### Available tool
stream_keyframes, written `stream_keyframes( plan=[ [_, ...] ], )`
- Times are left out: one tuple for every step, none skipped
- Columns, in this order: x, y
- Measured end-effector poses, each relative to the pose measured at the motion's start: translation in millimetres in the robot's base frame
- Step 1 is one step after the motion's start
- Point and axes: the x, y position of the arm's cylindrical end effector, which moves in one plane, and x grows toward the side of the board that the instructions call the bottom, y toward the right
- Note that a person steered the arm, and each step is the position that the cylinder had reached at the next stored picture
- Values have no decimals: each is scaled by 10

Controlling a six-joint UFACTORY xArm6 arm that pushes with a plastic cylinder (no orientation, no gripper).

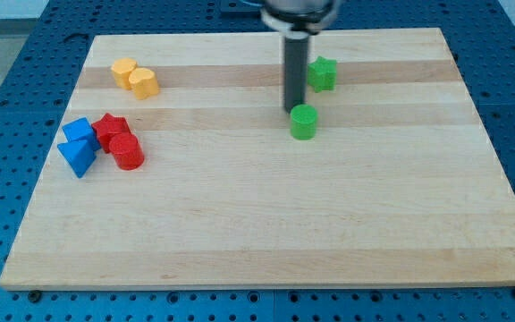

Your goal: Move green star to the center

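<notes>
In the camera view, you are looking at a wooden board (pixel 266 224). Your tip (pixel 293 109) is moving just at ten o'clock of a green cylinder (pixel 303 122), apparently touching it. The green star (pixel 322 73) is sitting at one o'clock of the tip, near the board's top edge; its pointing direction and long axis are unclear. There is no pincer, only a rod. Yellow blocks (pixel 134 77) are lying upper left; red blocks (pixel 119 141) and blue blocks (pixel 78 148) are clustering at nine o'clock.
</notes>
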Motion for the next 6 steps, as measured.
stream_keyframes(
  plan=[
    [-116,795],
    [-641,1063],
    [-1036,887],
    [-843,444],
    [-339,-36],
    [122,-561]
  ],
)
